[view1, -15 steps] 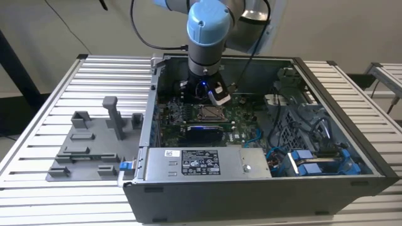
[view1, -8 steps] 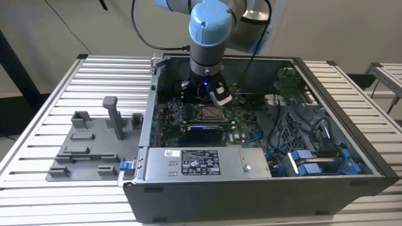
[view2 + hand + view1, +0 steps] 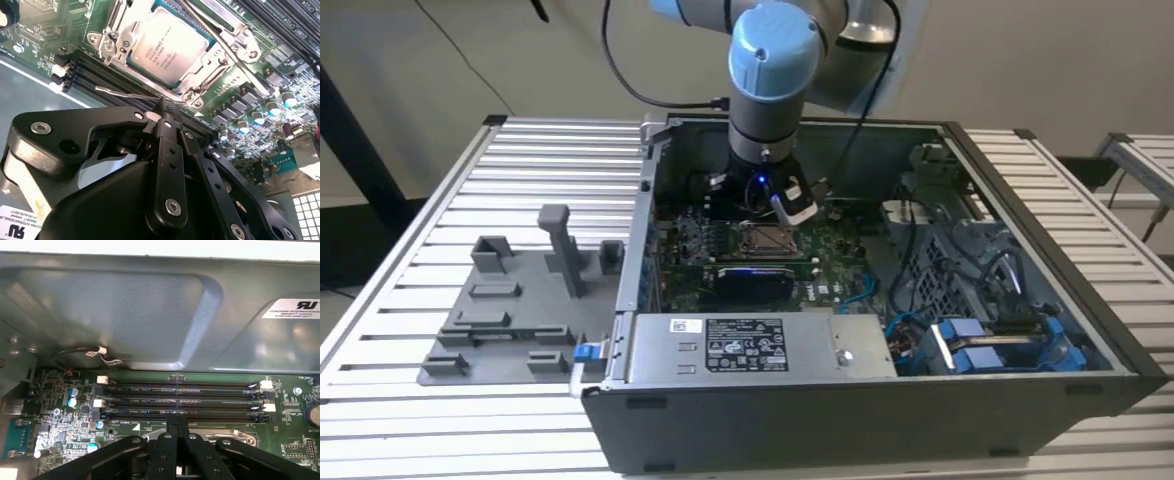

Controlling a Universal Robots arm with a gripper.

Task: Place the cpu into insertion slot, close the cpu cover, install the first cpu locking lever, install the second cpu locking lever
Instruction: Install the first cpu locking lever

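Lever (image 3: 125, 93), likely a thin, springy steel rod, juts beside the slot (image 3: 114, 40); best taken near its free end. Tool (image 3: 167, 106), closed on nothing, meets it. Cpu (image 3: 167, 47) sits in the slot, under the cover (image 3: 214, 56).

Cpu (image 3: 167, 47) lid: several lines of dark print, second wrist view; too fine to make out.
Power supply (image 3: 847, 350): white label (image 3: 744, 345) with a black printed block, exterior view; illegible.
Metal wall (image 3: 125, 310): white sticker (image 3: 292, 308), bold mark above small lines, first wrist view.
Board (image 3: 295, 450): white lettering, illegible.
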